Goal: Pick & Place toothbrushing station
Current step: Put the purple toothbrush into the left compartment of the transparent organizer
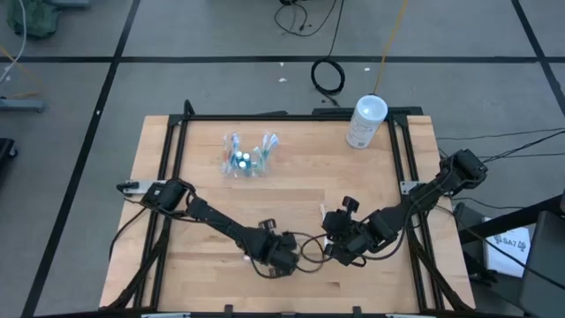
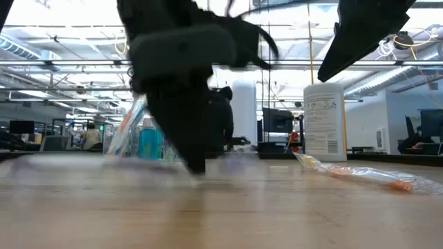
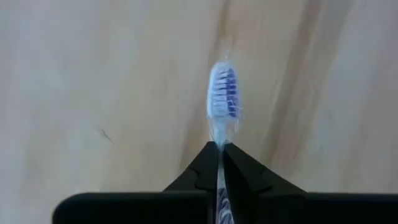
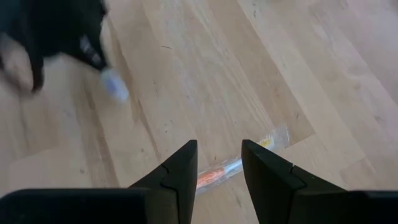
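the left fingers (image 3: pixel 219 163) pinch a blue-bristled toothbrush (image 3: pixel 222 93) low at the worktop's (image 1: pixel 309 185) lower centre. the right fingers (image 4: pixel 219 163) stand spread above an orange wrapped toothbrush (image 4: pixel 214 175). the clear cup (image 1: pixel 247 157) sits upper left; white canister (image 1: pixel 365 121) upper right.

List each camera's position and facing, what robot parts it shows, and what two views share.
High: overhead, slanting down; both arms, clear cup, white canister.
Low: table height, level toward the room; arms enter from above.
Left wrist: past the left gripper, shut on a blue toothbrush.
Right wrist: past the open right gripper, over a wrapped orange toothbrush.
Shared: low also shows the canister.
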Controlling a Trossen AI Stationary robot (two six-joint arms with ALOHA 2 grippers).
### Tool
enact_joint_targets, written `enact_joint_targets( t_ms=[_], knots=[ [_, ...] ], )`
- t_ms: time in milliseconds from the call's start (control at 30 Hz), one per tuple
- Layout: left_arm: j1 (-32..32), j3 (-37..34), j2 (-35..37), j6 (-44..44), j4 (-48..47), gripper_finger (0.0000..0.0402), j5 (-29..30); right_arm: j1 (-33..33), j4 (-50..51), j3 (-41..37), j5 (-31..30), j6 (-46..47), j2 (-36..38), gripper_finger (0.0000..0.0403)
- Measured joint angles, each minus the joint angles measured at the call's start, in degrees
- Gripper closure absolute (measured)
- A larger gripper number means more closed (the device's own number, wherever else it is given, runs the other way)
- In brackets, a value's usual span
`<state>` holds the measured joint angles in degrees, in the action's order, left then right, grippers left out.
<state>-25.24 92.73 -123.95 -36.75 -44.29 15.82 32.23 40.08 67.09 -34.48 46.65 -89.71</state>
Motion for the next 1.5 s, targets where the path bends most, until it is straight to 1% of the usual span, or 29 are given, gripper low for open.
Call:
enact_joint_targets(
  t_ms=[100, 267, 333, 467, 533, 633, 700, 833, 1000, 1100, 1167, 1233, 1300, 1400, 1500],
  knots=[
    [-0.54, 0.40, 5.99, -2.67, -2.69, 0.0382, 3.47, 0.02, 0.02, 0.00, 0.02, 0.00, 0.00, 0.0286],
    [-2.89, 0.27, 16.66, -5.47, -12.55, 0.0397, 15.03, 0.02, -0.05, 0.00, 0.07, -1.28, 0.00, 0.0286],
    [-3.99, 0.31, 21.77, -8.59, -15.77, 0.0392, 21.53, 0.02, 0.03, 0.00, 0.43, -2.73, 0.00, 0.0286],
    [-6.86, 0.26, 29.81, -16.99, -24.27, 0.0381, 37.78, 0.00, 0.02, 0.00, 4.67, -6.39, 0.00, 0.0287],
    [-8.04, -0.15, 31.95, -21.47, -28.42, 0.0384, 43.00, 0.00, 0.02, 0.00, 6.18, -8.85, 0.00, 0.0287],
    [-8.96, -1.06, 35.10, -27.44, -34.29, 0.0396, 49.87, -0.25, -0.01, 0.00, 6.12, -11.81, 0.00, 0.0287],
    [-9.00, -2.58, 36.98, -31.13, -36.94, 0.0396, 52.96, -1.04, -0.44, 0.00, 6.14, -13.77, 0.00, 0.0287],
    [-7.10, -9.04, 40.24, -36.10, -37.78, 0.0387, 55.08, -3.85, -3.70, 0.00, 6.10, -18.28, 0.00, 0.0287],
    [-3.31, -19.56, 45.76, -43.95, -37.81, 0.0398, 57.61, -7.91, -8.29, 0.00, 6.08, -23.75, 0.00, 0.0287],
    [-0.15, -24.61, 49.65, -44.76, -36.94, 0.0393, 56.95, -9.85, -9.85, 0.00, 6.07, -26.10, 0.00, 0.0287],
    [1.90, -26.77, 52.64, -42.66, -35.18, 0.0393, 55.24, -10.95, -10.00, 0.00, 6.05, -26.95, 0.00, 0.0287],
    [4.07, -27.54, 55.63, -37.04, -32.56, 0.0398, 52.68, -11.97, -10.04, 0.00, 6.08, -26.99, 0.00, 0.0287],
    [5.91, -27.91, 58.34, -29.01, -26.69, 0.0398, 49.55, -12.99, -10.19, 0.00, 6.05, -27.02, 0.00, 0.0287],
    [8.03, -28.34, 61.59, -11.37, -13.31, 0.0394, 44.93, -14.24, -10.19, 0.00, 6.05, -27.02, 0.00, 0.0287],
    [10.58, -29.57, 63.29, 6.41, 0.85, 0.0399, 40.83, -15.34, -10.17, 0.00, 6.06, -27.59, 0.00, 0.0287]
  ],
)
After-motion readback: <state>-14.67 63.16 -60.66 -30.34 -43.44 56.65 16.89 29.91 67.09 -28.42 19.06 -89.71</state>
